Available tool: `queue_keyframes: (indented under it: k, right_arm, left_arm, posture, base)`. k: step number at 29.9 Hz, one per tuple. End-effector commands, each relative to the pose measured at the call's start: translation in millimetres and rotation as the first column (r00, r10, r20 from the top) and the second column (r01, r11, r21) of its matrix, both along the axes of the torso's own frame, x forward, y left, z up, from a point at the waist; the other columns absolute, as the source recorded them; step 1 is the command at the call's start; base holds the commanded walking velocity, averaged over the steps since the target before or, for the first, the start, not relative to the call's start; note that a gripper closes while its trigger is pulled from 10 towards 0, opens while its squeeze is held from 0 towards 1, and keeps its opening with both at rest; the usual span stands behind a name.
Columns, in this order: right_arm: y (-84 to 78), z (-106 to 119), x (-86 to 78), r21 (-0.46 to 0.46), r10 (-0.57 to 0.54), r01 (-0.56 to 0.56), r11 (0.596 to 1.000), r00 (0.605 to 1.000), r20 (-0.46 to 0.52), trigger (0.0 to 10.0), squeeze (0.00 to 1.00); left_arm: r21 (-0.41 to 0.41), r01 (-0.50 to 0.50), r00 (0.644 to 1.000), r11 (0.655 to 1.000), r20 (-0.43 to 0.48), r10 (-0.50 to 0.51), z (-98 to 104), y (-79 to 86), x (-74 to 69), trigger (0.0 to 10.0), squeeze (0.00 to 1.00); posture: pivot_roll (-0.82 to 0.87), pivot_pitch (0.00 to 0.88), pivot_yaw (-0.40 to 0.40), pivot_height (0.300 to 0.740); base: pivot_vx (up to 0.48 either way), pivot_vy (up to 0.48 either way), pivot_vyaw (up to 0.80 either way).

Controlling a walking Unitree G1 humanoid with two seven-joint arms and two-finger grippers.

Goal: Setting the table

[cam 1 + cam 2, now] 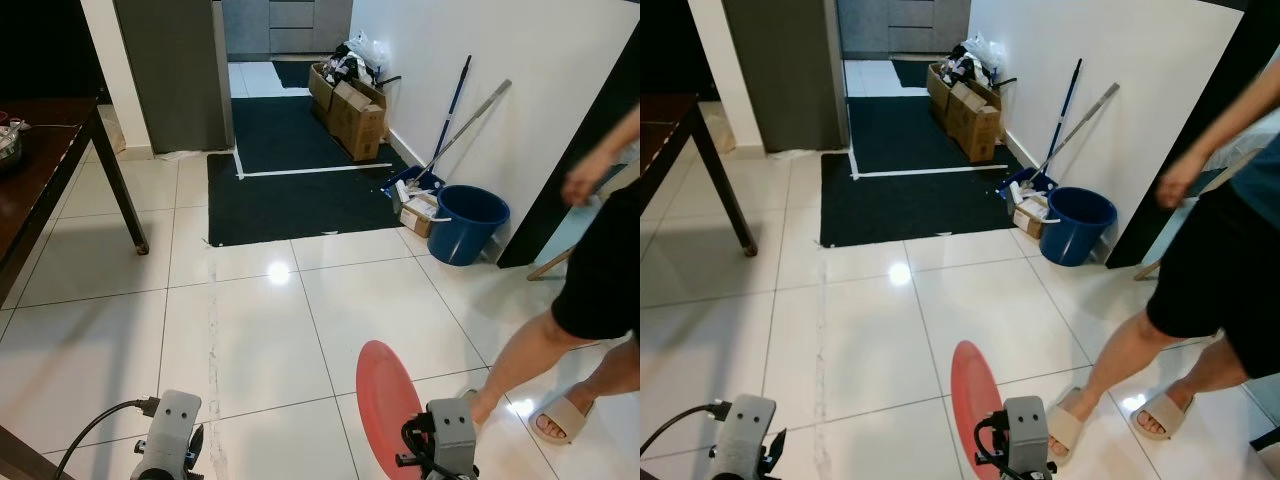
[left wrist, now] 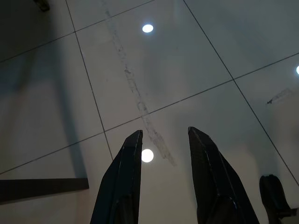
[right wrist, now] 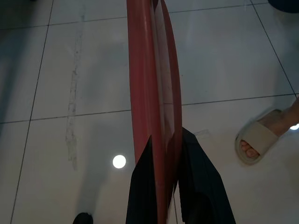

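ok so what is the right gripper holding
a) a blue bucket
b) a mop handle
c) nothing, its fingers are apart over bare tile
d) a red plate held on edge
d: in the right wrist view the right gripper has its two black fingers clamped on the rim of the red plate, which stands on edge above the tiled floor.

The dark table (image 1: 40,170) is cut off by the left edge, and a metal bowl (image 1: 8,145) on it shows only partly. The person (image 1: 600,270) is cropped at the right edge. The cardboard boxes' (image 1: 350,105) contents, perhaps bags, are too small to tell.
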State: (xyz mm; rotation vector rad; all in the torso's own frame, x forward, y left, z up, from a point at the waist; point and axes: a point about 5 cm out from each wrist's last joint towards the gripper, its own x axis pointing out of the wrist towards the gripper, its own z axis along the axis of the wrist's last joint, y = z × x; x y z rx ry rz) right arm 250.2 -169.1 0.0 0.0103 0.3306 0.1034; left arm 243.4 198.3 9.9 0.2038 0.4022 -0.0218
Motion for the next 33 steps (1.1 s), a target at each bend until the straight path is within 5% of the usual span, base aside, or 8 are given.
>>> queue_keyframes:
  k: [1,18,33]
  right_arm:
    - [-3.1,-5.3,-4.4,-0.003,-0.007,0.007,1.0,1.0,-0.02,10.0,0.0]
    - [-3.3,-2.7,-2.4,-0.009,-0.016,0.016,1.0,1.0,0.001,10.0,0.0]
    - [-4.0,-3.4,-5.8,-0.01,-0.022,0.022,1.0,1.0,0.004,10.0,0.0]
  left_arm:
    - [0.01,-0.001,1.0,1.0,-0.03,0.001,-5.7,0.3,-4.7,10.0,0.0]
    - [0.06,0.058,0.998,0.997,-0.029,-0.057,-3.9,-3.8,-0.2,10.0,0.0]
    - [0.021,0.085,0.996,0.996,-0.033,-0.084,-5.2,-8.1,-3.7,10.0,0.0]
  posture:
    - [0.13,0.088,0.029,0.74]
    - [0.12,0.089,0.043,0.74]
    - [0.12,0.094,0.052,0.74]
  base:
    - [0.0,0.0,0.0]
    - [0.0,0.0,0.0]
    - [0.0,0.0,0.0]
